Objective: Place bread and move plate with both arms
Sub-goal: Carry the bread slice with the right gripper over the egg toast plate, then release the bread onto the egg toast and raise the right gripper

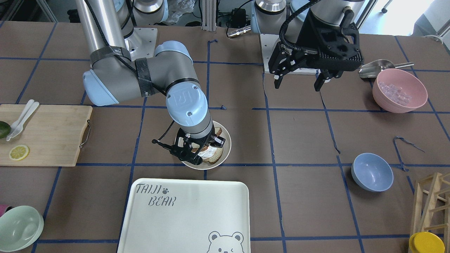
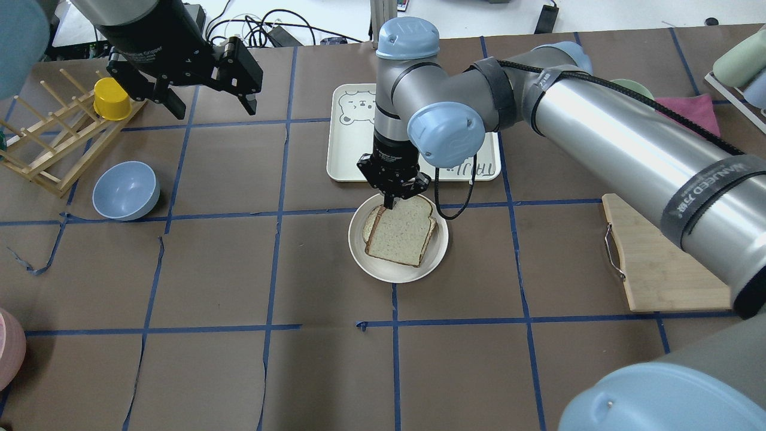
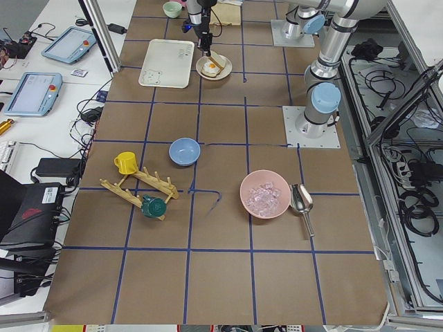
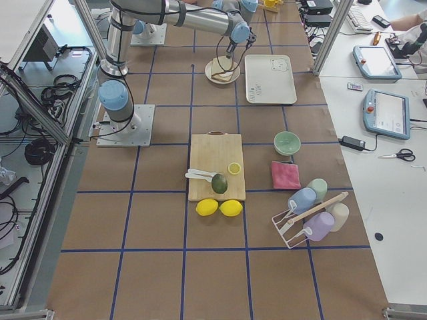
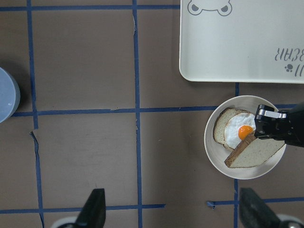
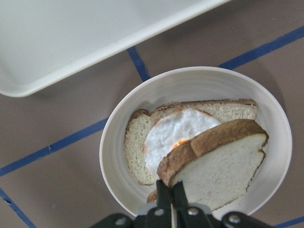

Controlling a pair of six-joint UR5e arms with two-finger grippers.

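Observation:
The round cream plate [image 2: 362, 260] sits mid-table, just in front of the tray. A bread slice with a fried egg [image 6: 175, 128] lies on it. My right gripper [image 2: 390, 202] is shut on the far edge of the plain bread [image 2: 401, 233]. It holds the slice tilted over the egg slice, low above the plate [image 6: 190, 83]. The wrist view shows the closed fingers pinching the crust [image 6: 223, 161]. My left gripper [image 2: 213, 108] is open and empty, raised above the table's far left, well away from the plate [image 5: 213, 154].
The "TAIJI BEAR" tray [image 2: 353, 161] lies right behind the plate. A blue bowl [image 2: 125, 190] and a wooden rack with a yellow cup [image 2: 111, 99] are on the left. A cutting board [image 2: 658, 263] is on the right. A pink bowl [image 1: 399, 90] stands near the left arm's base.

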